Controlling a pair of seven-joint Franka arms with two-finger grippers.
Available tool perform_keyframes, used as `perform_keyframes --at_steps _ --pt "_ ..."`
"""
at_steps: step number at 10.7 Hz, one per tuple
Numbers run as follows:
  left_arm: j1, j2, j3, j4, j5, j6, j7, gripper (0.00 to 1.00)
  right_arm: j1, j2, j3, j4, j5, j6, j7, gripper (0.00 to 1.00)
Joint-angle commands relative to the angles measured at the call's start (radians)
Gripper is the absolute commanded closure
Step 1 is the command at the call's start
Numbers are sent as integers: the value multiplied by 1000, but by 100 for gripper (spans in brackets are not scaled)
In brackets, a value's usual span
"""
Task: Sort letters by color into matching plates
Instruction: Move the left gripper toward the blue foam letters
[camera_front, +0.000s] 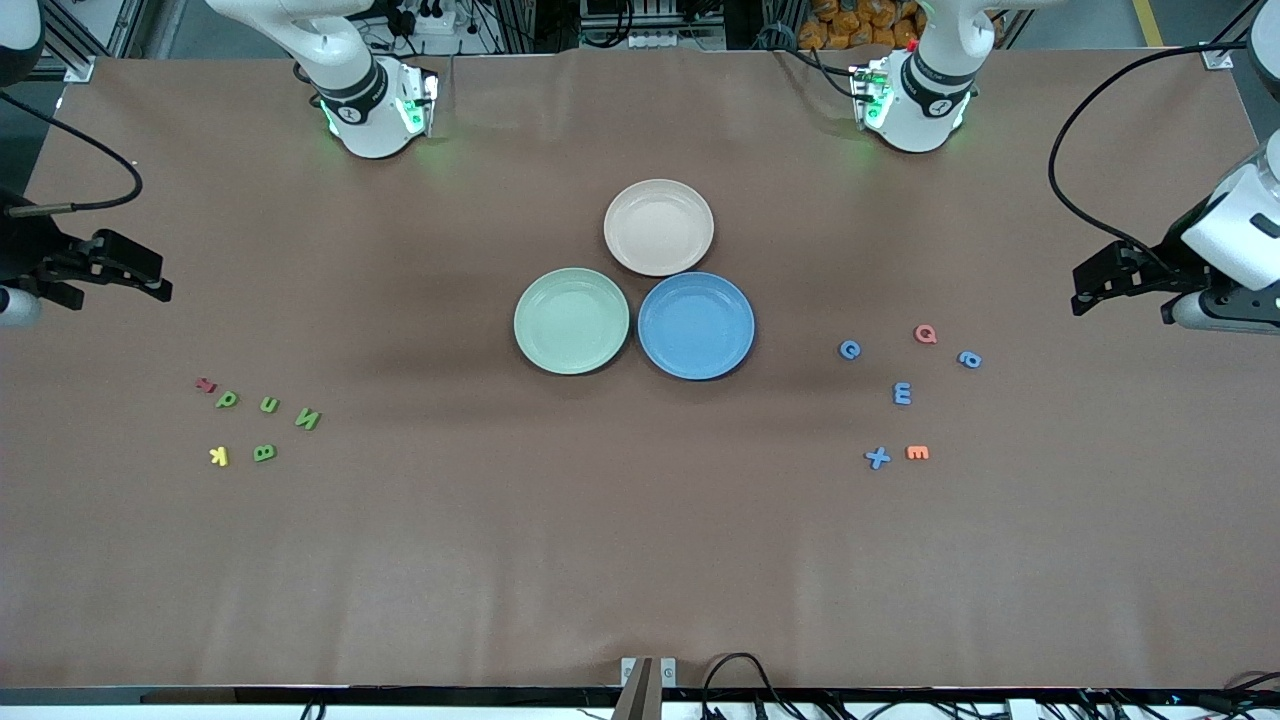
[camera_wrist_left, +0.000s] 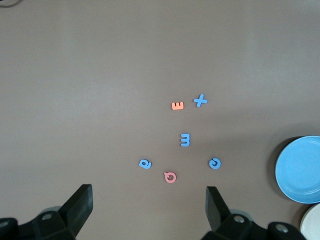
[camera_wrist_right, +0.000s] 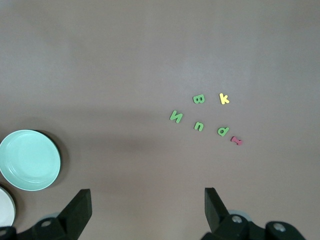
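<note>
Centrally in the front view, three plates sit touching in a cluster: the beige-pink plate (camera_front: 659, 227) uppermost, the green plate (camera_front: 571, 320) lower toward the right arm's end, the blue plate (camera_front: 695, 325) beside it toward the left arm's end. At the frame's lower left lie the green letters (camera_front: 266, 424) with a yellow letter (camera_front: 219, 456) and a red letter (camera_front: 205, 384); the right gripper (camera_front: 150, 282) hangs at the frame's left edge, above and well apart from them. At the frame's right lie the blue letters (camera_front: 902, 393), an orange letter (camera_front: 917, 453) and a pink-red letter (camera_front: 926, 334); the left gripper (camera_front: 1085, 290) hangs at the right edge, well apart from them, its fingers not clearly separable in this view.

Next, the left wrist view shows the left gripper (camera_wrist_left: 150, 210) at the frame's bottom with its black fingers (camera_wrist_left: 80, 205) spread wide and nothing between them. The blue letters (camera_wrist_left: 185, 139) lie at centre frame, the pink-red letter (camera_wrist_left: 170, 177) closest to the gap, and the blue plate (camera_wrist_left: 300, 170) sits at the right edge.

Lastly, the right wrist view shows the right gripper (camera_wrist_right: 148, 210) at the frame's bottom, fingers (camera_wrist_right: 77, 207) likewise wide apart and empty. The green letters (camera_wrist_right: 199, 120) lie right of centre, and the green plate (camera_wrist_right: 29, 160) sits at the left edge.
</note>
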Motion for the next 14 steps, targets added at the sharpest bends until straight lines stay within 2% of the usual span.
perform_keyframes --at_steps 1,7,10,14 --pt "-1 5 -6 24 6 -14 -32 0 -2 1 3 3 4 1 -5 0" --pt "9 2 -3 6 -20 -18 -47 0 0 1 3 3 4 1 -4 0" --pt "12 -9 0 -89 -22 -12 -87 0 0 3 3 3 4 1 -4 0" --pt "25 -9 -1 -239 -19 153 -86 0 -2 4 3 3 4 1 -4 0"
